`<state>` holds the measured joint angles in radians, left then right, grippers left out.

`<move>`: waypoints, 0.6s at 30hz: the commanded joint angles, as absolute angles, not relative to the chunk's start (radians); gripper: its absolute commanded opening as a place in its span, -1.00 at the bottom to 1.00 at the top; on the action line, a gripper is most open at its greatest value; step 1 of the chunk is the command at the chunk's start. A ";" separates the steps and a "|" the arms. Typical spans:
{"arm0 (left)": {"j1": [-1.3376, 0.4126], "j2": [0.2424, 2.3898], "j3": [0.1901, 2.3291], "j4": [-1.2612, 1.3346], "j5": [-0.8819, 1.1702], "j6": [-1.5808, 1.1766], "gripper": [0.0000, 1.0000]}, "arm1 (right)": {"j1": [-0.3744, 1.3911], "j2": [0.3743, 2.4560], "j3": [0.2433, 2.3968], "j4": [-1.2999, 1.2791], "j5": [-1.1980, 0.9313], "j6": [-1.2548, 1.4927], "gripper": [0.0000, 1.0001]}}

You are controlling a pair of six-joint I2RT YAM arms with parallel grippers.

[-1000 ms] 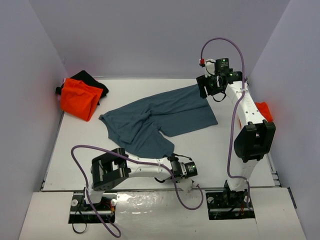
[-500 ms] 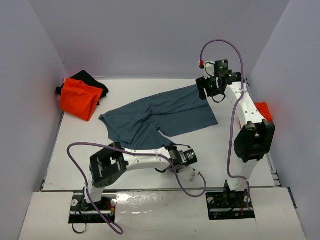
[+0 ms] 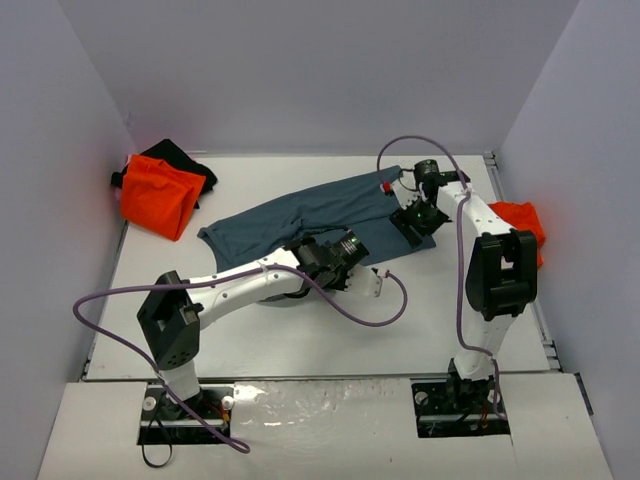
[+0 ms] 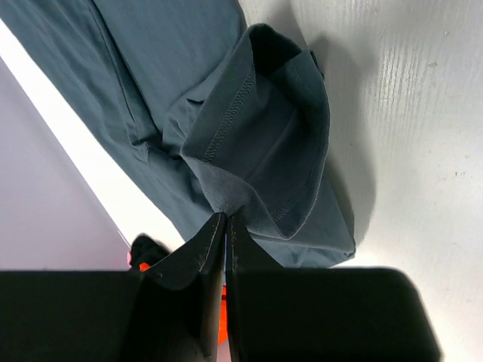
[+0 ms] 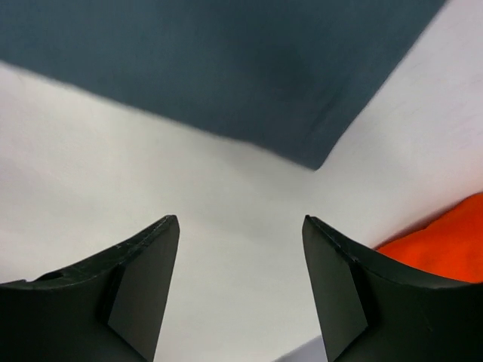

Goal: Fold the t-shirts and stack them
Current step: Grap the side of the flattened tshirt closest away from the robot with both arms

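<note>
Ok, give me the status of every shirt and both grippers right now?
slate-blue t-shirt: unfolded, spread on the table, near hem bunched up.
left gripper: shut on the slate-blue t-shirt's hem.
right gripper: open, empty, beside that shirt's corner.
left orange t-shirt: bundled, lying on the black one.
black t-shirt: mostly covered, fold unclear.
right orange t-shirt: partly hidden behind the right arm, fold unclear.

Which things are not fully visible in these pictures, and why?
- Black shirt: top view, mostly behind the left orange shirt.
- Right orange shirt: top view, partly behind the right arm; right wrist view, cut by the edge.
- Blue shirt: near edge under the left arm, top view.
</note>
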<state>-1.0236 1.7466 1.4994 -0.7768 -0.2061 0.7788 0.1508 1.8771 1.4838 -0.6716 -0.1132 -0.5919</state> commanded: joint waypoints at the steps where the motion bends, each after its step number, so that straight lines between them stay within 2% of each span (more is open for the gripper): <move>1: -1.001 1.715 1.519 -0.796 -0.203 0.758 -1.00 | 0.166 1.809 1.395 -0.720 0.085 -0.786 0.26; 13: -0.970 1.727 1.541 -0.816 -0.213 0.750 -1.00 | 0.186 1.867 1.364 -0.635 0.252 -0.861 0.24; 18: -0.962 1.727 1.545 -0.820 -0.215 0.746 -1.00 | 0.187 1.947 1.382 -0.622 0.251 -0.906 0.20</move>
